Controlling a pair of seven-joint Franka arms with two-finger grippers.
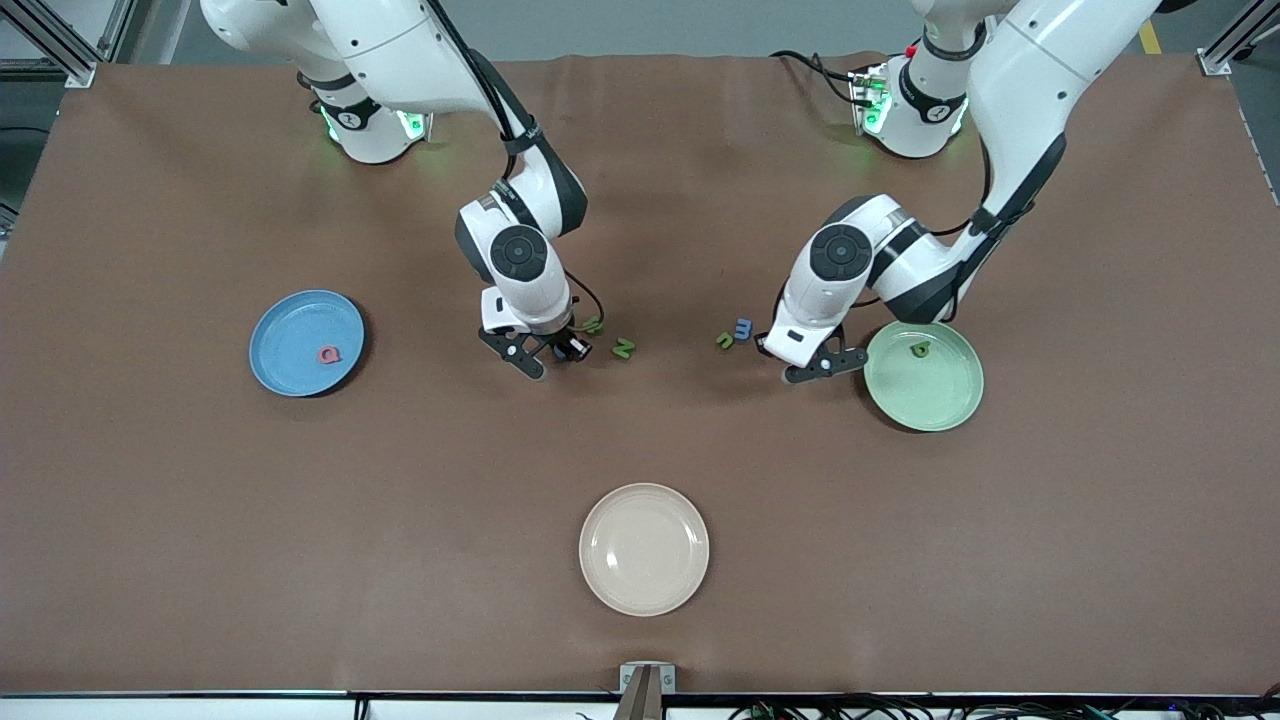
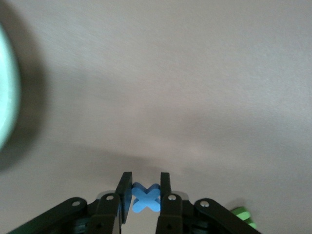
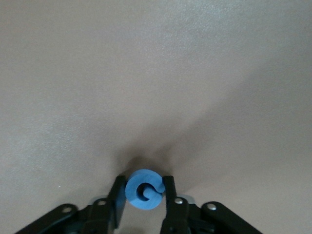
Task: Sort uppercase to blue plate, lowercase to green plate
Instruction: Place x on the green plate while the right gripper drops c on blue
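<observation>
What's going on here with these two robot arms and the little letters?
They are sorting foam letters onto plates. The right gripper grips a blue G, and the left gripper grips a blue x beside the green plate, which already holds a green d. A pinkish-red Q lies on the blue plate. A green N, blue m and green u wait on the table; the cream plate is bare.

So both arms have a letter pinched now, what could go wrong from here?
The left gripper holds the blue x by its tips alone; it may slip before reaching the green plate. The right gripper grips the round blue G, which could roll out. Lifting, it might also nudge the green N close beside it.
</observation>
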